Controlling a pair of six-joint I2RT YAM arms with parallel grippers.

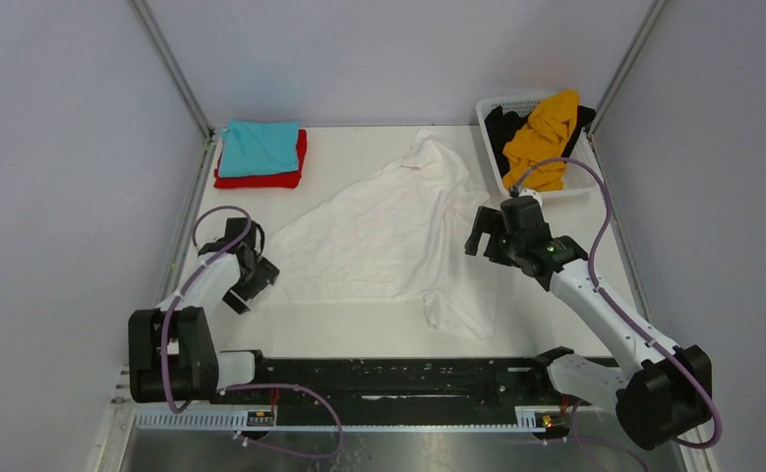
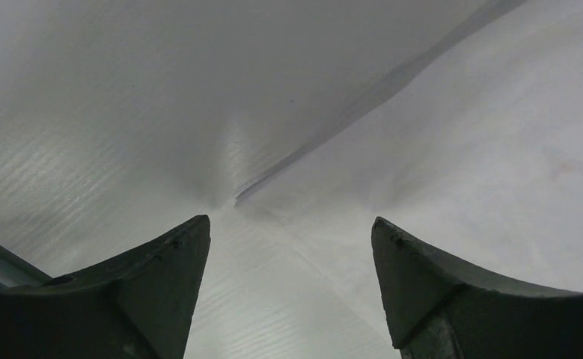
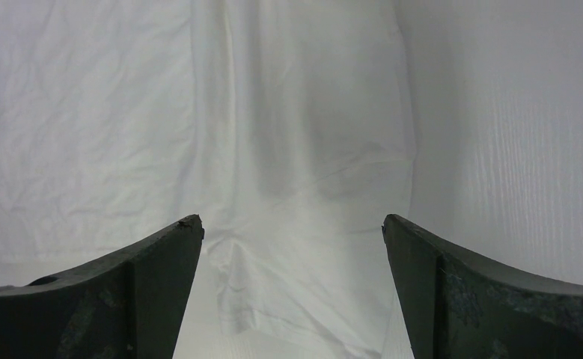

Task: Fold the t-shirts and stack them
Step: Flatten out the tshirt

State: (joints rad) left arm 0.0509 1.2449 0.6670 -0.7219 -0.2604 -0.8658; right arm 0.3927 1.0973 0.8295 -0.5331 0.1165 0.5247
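Five t-shirts are in view. One white t-shirt (image 1: 379,236) lies spread and creased across the middle of the bench (image 1: 359,315). A folded teal t-shirt (image 1: 259,147) sits on a folded red t-shirt (image 1: 261,181) in the far left corner. The single white lattice basket (image 1: 509,101) at the far right holds two more, an orange-yellow t-shirt (image 1: 546,138) draped over a black t-shirt (image 1: 503,133). No writing or label can be read on anything. The left fingers (image 2: 161,277) are spread apart, holding nothing, just beside the white shirt's left corner. The right fingers (image 3: 146,284) are likewise spread and empty above the shirt's right edge, with a sleeve below them.
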